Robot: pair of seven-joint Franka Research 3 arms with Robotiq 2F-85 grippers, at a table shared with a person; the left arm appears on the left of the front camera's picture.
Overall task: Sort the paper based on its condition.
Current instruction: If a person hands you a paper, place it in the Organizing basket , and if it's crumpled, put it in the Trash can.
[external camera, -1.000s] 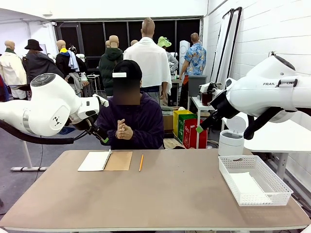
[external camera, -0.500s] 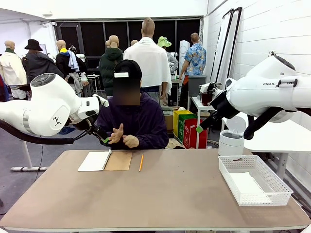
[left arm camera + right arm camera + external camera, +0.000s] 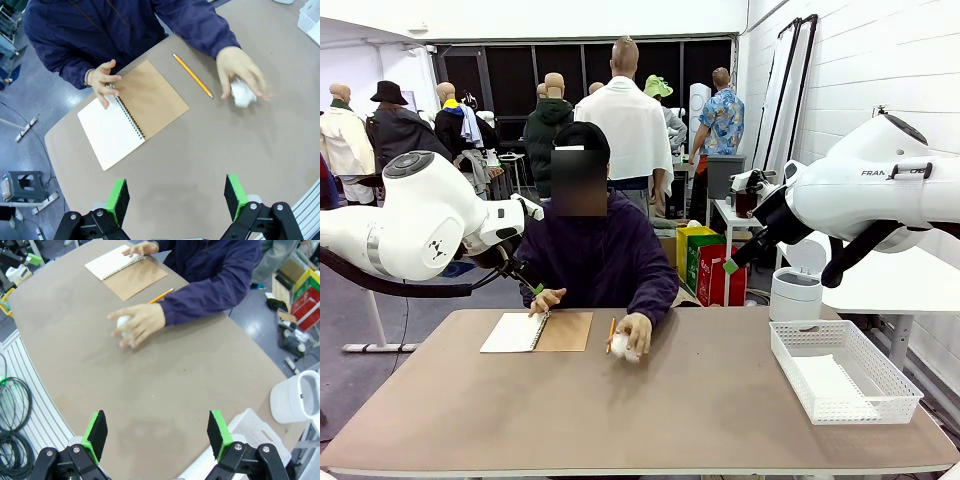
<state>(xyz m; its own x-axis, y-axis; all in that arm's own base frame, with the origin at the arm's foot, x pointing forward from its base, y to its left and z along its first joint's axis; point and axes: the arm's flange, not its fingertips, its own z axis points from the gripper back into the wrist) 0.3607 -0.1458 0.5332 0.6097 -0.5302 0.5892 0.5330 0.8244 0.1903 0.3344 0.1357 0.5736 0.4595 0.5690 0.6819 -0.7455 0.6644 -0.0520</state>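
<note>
White paper ball (image 3: 243, 94); brown notebook cover (image 3: 156, 100); pencil (image 3: 193, 76) yellow, maybe orange; white mesh basket (image 3: 868, 410)

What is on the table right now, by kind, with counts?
Spiral notebook: 1
Pencil: 1
Crumpled paper ball, under the person's hand: 1
White mesh basket: 1
Flat paper in the basket: 1 seen, any beneath hidden
White bin: 1
Total: 6

Bright even light, faint shadows (motion blur)

Brown table (image 3: 670, 420) carries open notebook (image 3: 537, 331), pencil (image 3: 610, 335), crumpled paper (image 3: 243, 94), white basket (image 3: 865, 410).
</note>
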